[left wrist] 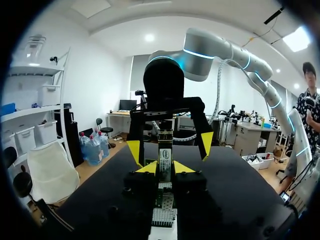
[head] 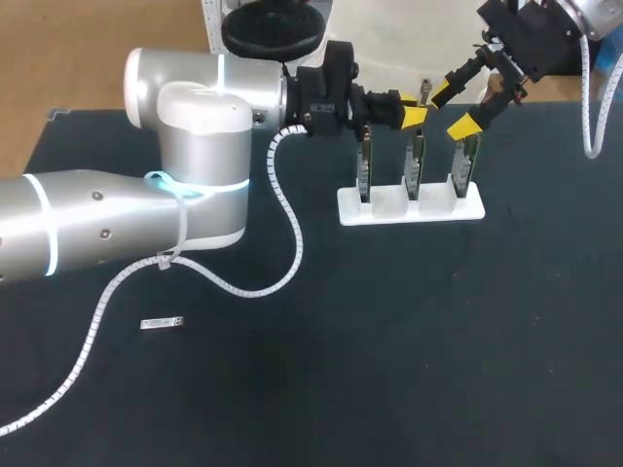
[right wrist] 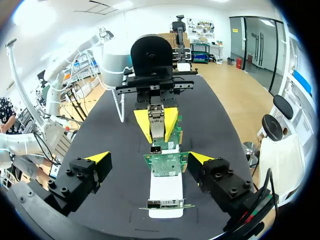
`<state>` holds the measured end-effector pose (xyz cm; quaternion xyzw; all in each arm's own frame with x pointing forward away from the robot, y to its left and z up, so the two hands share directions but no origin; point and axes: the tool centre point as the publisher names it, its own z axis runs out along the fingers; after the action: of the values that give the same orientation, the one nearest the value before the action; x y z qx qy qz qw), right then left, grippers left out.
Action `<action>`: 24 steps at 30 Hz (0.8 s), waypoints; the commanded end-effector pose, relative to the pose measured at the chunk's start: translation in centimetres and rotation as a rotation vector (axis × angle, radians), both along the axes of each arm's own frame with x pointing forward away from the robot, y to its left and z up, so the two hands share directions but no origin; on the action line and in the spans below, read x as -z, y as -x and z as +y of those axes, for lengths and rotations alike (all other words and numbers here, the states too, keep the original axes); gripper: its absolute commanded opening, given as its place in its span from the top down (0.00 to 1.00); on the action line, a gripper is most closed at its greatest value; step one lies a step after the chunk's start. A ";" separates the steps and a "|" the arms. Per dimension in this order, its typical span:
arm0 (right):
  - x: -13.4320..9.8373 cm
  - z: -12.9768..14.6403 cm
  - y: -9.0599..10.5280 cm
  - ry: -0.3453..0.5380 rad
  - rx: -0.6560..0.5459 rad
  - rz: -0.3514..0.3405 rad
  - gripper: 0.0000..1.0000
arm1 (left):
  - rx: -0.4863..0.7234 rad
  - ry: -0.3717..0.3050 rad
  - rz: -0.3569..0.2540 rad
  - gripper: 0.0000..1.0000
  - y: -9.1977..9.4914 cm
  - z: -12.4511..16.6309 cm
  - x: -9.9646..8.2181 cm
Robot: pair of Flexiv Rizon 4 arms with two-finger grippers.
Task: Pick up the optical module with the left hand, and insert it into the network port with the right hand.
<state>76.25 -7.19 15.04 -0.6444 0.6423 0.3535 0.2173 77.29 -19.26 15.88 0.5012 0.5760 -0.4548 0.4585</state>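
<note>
My left gripper (head: 414, 116) is shut on the small silver optical module (head: 425, 92), held above the middle card of the white stand (head: 409, 206). In the left wrist view the module (left wrist: 164, 150) stands upright between my left gripper's (left wrist: 165, 168) yellow tips. My right gripper (head: 451, 109) hangs open just to the right of it, its fingertips (left wrist: 134, 150) straddling the module without touching it. In the right wrist view the right gripper (right wrist: 149, 158) is spread wide over the green network cards (right wrist: 165, 163), facing the left gripper (right wrist: 156, 121) and the module (right wrist: 157, 114).
Three green cards stand upright in the white stand's (right wrist: 165, 194) slots at the table's far side. A second small silver module (head: 163, 323) lies flat on the dark table at the front left. My left arm's white cable (head: 282, 243) loops over the table's middle.
</note>
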 end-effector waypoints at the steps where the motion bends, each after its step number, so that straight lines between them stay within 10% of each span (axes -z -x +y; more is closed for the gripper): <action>1: 0.0 0.0 0.1 0.000 0.002 -0.002 0.00 | -0.001 0.001 0.002 1.00 0.2 0.1 0.0; 24: 0.0 0.0 0.1 0.000 0.002 -0.002 0.00 | 0.011 -0.002 -0.003 1.00 0.3 -0.2 -0.1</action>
<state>76.25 -7.19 15.04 -0.6444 0.6423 0.3535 0.2173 76.94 -19.38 16.02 0.5049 0.5734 -0.4557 0.4568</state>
